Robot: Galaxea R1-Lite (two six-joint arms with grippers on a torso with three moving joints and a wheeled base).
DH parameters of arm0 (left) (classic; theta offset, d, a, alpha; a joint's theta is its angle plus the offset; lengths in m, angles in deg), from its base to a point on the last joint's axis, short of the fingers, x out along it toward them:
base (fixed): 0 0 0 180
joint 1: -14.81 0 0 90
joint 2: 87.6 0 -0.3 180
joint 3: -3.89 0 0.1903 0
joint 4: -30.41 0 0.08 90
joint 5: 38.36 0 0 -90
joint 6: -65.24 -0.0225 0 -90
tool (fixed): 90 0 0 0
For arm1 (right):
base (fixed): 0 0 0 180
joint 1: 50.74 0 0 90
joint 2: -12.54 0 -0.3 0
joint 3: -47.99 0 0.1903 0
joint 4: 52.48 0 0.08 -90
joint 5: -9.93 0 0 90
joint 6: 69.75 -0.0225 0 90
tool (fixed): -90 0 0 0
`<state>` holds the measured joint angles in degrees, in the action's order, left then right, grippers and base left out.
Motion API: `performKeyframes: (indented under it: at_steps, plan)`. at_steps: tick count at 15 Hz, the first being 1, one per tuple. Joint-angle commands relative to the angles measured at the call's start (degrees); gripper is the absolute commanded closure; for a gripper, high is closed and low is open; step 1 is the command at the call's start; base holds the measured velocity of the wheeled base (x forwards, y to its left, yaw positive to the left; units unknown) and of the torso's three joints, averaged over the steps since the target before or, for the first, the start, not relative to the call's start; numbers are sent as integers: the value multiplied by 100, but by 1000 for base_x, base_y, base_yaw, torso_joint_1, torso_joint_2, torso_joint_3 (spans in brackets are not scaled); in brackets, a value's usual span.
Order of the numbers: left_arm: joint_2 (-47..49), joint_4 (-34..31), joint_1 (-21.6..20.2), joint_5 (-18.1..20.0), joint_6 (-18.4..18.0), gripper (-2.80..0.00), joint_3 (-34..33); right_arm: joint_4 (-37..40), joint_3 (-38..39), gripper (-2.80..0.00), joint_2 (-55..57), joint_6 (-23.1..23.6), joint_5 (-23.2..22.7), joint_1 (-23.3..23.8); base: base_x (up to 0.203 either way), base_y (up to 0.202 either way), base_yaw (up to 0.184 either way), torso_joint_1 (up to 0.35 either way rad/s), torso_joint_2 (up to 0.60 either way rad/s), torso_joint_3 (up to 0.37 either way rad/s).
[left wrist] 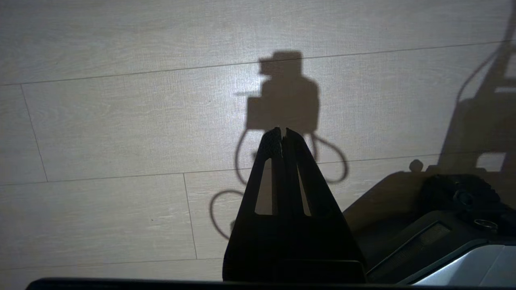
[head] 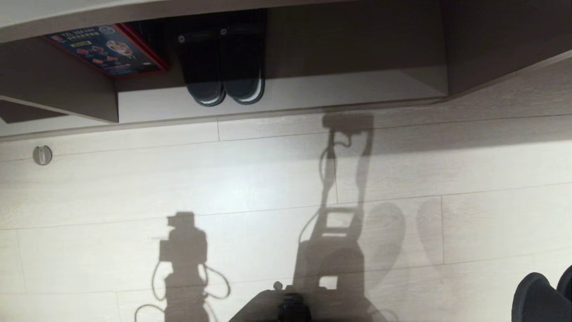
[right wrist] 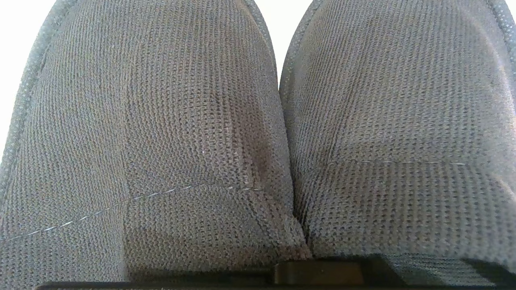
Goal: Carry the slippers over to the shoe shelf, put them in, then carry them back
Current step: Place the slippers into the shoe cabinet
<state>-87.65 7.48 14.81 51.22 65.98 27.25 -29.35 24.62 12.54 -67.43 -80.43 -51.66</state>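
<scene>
Facing pale plank floor [head: 134, 188] ahead of the shoe shelf [head: 357, 89], which spans the top of the head view. Leftmost in shelf: red-edged printed box [head: 107, 49]; beside it, dark pair with white sole edges [head: 222, 67], toes outward. Left gripper [left wrist: 282, 135]: fingers pressed together, empty, above floor beside robot base [left wrist: 443, 241]. Right gripper: clenched, grasping the slippers [right wrist: 258, 141]; gripper itself hidden behind the cloth. Slippers side by side, touching, toes visible at lower right of head view [head: 543, 297], well apart from shelf.
</scene>
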Motion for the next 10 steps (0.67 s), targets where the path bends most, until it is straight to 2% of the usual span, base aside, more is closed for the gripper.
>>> performKeyframes:
  at_steps: [1, 10]
  plan:
    - [5, 0, 0, -2, 5, 0, 0, -2, 0, 0, 9, 6, 8, -4, 0, 0, 0, 7, -1, -203]
    - [5, 9, 0, -2, 14, 0, 0, -2, 0, 0, 9, -39, 45, -4, 0, 0, 0, 1, 4, -198]
